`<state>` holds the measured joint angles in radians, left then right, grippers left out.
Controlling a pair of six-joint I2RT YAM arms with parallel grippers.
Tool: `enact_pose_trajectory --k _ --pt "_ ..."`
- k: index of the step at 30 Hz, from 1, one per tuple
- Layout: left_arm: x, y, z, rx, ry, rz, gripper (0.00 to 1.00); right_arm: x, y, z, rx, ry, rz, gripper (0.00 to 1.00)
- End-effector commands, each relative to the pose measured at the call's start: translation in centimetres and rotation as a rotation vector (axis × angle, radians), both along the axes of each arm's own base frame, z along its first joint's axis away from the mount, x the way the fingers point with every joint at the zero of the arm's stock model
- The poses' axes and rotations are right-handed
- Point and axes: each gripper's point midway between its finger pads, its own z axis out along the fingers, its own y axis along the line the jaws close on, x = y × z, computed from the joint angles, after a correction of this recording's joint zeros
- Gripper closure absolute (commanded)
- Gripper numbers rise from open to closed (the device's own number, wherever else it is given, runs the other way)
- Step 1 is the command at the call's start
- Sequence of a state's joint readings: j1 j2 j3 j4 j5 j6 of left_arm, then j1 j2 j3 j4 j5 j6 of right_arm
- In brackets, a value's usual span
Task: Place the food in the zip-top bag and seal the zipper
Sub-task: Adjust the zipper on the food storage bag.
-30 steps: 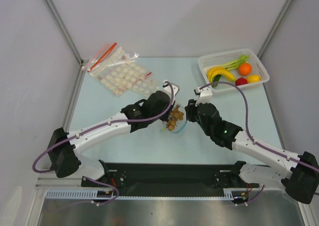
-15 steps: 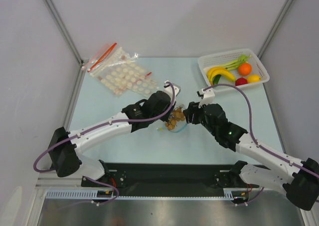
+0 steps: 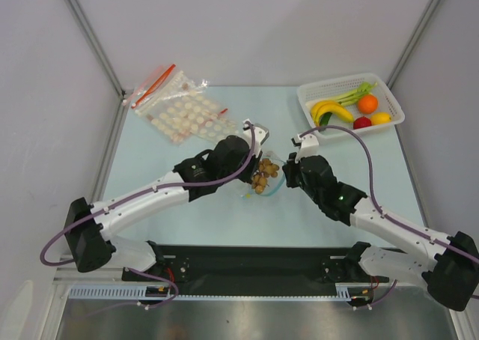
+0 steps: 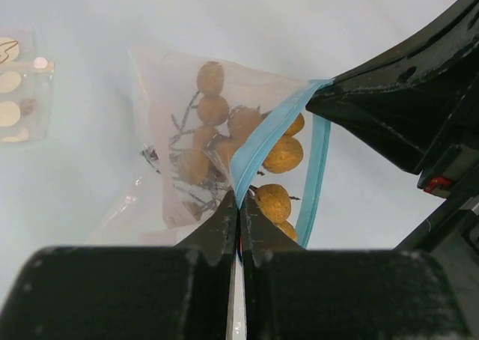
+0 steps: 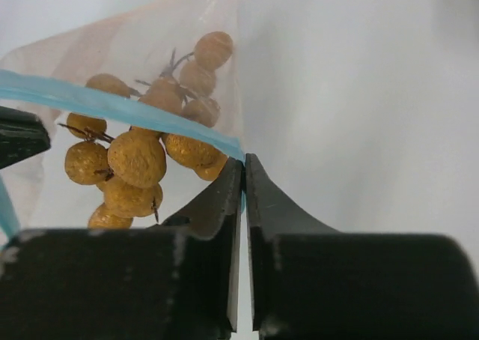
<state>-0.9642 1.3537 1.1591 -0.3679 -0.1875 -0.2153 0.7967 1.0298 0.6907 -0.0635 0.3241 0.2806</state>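
- Bag [image 4: 157, 123], clear, with brown fruits [image 3: 263, 174] inside, is between the two grippers at the middle of the table [image 3: 150, 164].
- The left gripper [image 4: 239, 205] is clamped tight on the zipper [image 4: 262, 149], holding one blue lip of the mouth.
- The right gripper [image 5: 243, 177] pinches the zipper at its other end, jaws closed on the strip.
- In the left wrist view the two blue lips spread apart away from that corner, so the bag is unsealed there.
- A basket [image 3: 307, 93] with bananas [image 3: 333, 109] stands at the far right, well apart.
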Motion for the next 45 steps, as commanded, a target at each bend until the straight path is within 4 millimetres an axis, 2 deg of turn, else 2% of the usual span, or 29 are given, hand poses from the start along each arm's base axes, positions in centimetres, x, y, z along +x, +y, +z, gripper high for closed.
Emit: enact_pose_trajectory --k 1,3,4,7,11,14,17,18,19,21,23,24,26,28,30,32,33,36,38,39,40,45 --pt "0.6 0.2 1.7 -0.03 -0.06 0.008 0.94 1.2 -1.3 2.9 0.029 -0.046 -0.126 1.0" --pt "1.2 0.7 1.1 0.002 -0.067 0.044 0.88 0.9 -1.9 3.5 0.044 -0.05 -0.149 1.0" --pt "1.4 0.6 0.7 0.02 -0.068 0.049 0.82 0.8 -2.1 3.5 0.053 -0.051 -0.153 1.0" --pt "2.1 0.7 -0.2 0.068 -0.067 0.069 0.74 0.3 -2.4 4.7 0.1 -0.069 -0.156 1.0" --pt "2.6 -0.2 -2.7 0.123 -0.039 0.057 0.64 -0.1 -2.6 5.3 0.141 -0.07 -0.165 1.0" --pt "2.9 -0.9 -3.9 0.148 -0.029 0.05 0.59 -0.1 -2.8 5.3 0.144 -0.06 -0.177 1.0" --pt "2.5 -1.3 -3.4 0.145 -0.057 0.05 0.48 0.2 -3.2 5.0 0.136 -0.046 -0.206 1.0" --pt "2.2 -1.4 -2.6 0.122 -0.074 0.043 0.44 0.4 -3.5 5.1 0.137 -0.045 -0.219 1.0" --pt "1.6 -1.8 -2.5 0.098 -0.088 0.028 0.36 0.4 -3.8 4.8 0.133 -0.033 -0.23 1.0" --pt "0.5 -1.7 -1.4 0.048 -0.116 0.007 0.29 0.8 -4.4 4.8 0.142 -0.027 -0.253 1.0" --pt "0.2 -2.0 0.0 -0.027 -0.147 -0.001 0.25 0.8 -4.7 4.8 0.154 -0.018 -0.258 1.0" --pt "-0.4 -1.9 -0.5 -0.04 -0.139 -0.024 0.23 0.9 -4.9 4.8 0.157 -0.019 -0.262 1.0" --pt "-1.0 -2.3 1.4 -0.134 -0.179 -0.057 0.22 0.9 -5.3 5.0 0.175 -0.019 -0.27 1.0" --pt "-1.7 -2.3 0.7 -0.145 -0.173 -0.084 0.22 0.9 -5.6 5.1 0.183 -0.02 -0.276 1.0" --pt "-1.5 -3.0 1.0 -0.184 -0.192 -0.087 0.21 0.7 -5.8 5.4 0.197 -0.023 -0.281 1.0" --pt "-1.6 -3.7 -0.3 -0.172 -0.177 -0.091 0.22 0.7 -6.0 5.5 0.212 -0.024 -0.292 1.0" --pt "-1.6 -4.1 -0.3 -0.188 -0.183 -0.094 0.22 0.7 -6.1 5.5 0.213 -0.024 -0.293 1.0" --pt "-1.6 -5.0 -2.2 -0.162 -0.165 -0.089 0.21 0.7 -6.1 5.5 0.224 -0.023 -0.297 1.0" --pt "-1.5 -5.7 -2.7 -0.156 -0.158 -0.086 0.21 0.7 -6.1 5.5 0.226 -0.023 -0.301 1.0" --pt "-1.4 -6.0 -3.8 -0.134 -0.14 -0.083 0.21 0.7 -6.1 5.4 0.228 -0.02 -0.301 1.0" --pt "-1.2 -6.3 -3.7 -0.135 -0.142 -0.082 0.21 0.7 -6.0 5.5 0.235 -0.022 -0.298 1.0" --pt "-0.3 -6.8 -6.1 -0.079 -0.119 -0.042 0.22 0.6 -6.0 5.6 0.243 -0.025 -0.29 1.0"
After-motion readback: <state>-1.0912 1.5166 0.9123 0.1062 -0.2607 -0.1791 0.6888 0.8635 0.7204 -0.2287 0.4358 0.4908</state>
